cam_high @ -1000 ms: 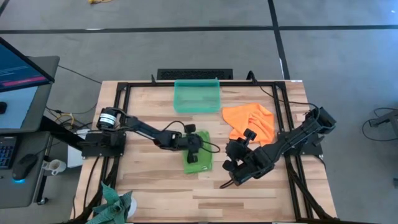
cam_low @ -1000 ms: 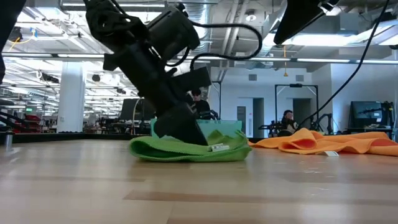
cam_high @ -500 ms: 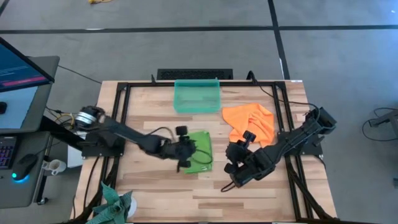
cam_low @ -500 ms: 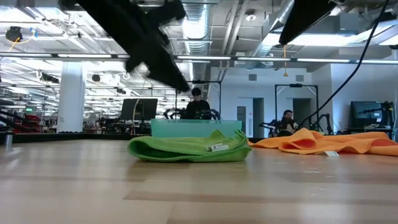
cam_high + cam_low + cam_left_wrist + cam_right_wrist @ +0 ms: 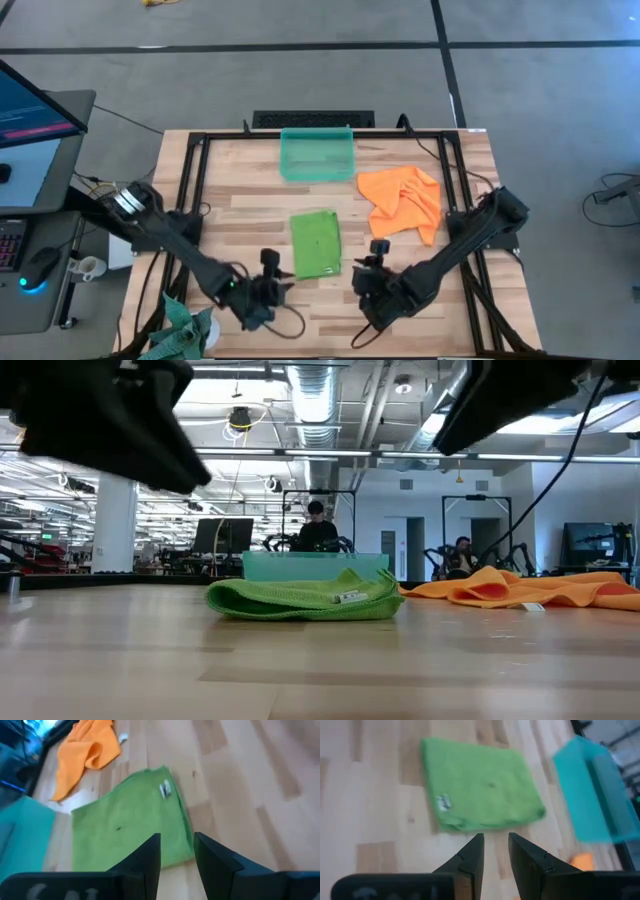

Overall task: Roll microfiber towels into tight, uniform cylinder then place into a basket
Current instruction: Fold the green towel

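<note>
Now both slightly open, empty pincers (image 5: 262, 297) (image 5: 372, 287) back from the folded green towel (image 5: 316, 243)

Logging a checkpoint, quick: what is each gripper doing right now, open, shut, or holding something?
Left gripper: open, empty, near the table's front edge, short of the folded lime green microfiber towel.
Right gripper: open, empty, also short of that towel.
</note>
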### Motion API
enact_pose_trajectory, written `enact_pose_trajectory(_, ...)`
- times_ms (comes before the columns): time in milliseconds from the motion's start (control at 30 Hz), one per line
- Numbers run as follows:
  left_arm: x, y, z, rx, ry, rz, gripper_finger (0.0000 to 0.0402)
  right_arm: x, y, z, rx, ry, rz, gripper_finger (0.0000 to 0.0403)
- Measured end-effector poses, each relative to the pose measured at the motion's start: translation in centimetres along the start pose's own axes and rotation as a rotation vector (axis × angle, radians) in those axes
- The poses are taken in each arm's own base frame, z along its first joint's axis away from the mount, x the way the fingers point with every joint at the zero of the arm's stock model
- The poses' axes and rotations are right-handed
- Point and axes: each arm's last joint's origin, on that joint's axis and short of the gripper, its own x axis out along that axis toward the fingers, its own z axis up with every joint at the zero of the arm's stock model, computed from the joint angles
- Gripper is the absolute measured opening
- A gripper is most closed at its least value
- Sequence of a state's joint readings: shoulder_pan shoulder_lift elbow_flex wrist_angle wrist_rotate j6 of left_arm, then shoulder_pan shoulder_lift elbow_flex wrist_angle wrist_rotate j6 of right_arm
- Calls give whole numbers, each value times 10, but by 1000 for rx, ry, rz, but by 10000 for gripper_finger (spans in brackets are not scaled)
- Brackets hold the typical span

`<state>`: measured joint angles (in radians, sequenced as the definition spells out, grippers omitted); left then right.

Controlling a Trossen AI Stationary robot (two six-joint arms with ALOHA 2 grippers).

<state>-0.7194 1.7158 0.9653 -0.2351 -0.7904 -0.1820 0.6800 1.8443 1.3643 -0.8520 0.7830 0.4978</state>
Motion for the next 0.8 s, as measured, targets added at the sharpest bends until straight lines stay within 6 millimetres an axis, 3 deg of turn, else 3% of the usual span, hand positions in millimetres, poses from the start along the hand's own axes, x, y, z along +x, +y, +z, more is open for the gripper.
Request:
enact_pose_trajectory(167, 19, -21, -10, 158, 20, 4, 110, 27, 25, -2, -181, 28, 6, 111)
enact_pose_trajectory(367, 34, -19, -12, 151, 42, -9, 110, 43, 36, 5, -272, 57, 37, 111)
enact_pose_trajectory(600, 42, -11, -12, -13, 77, -36, 121, 47, 29, 21, -114, 6, 122, 111)
enact_pose_trajectory(800, 56, -10, -20, -38, 137, -63, 170, 52, 29, 23, -85, 7, 144, 121)
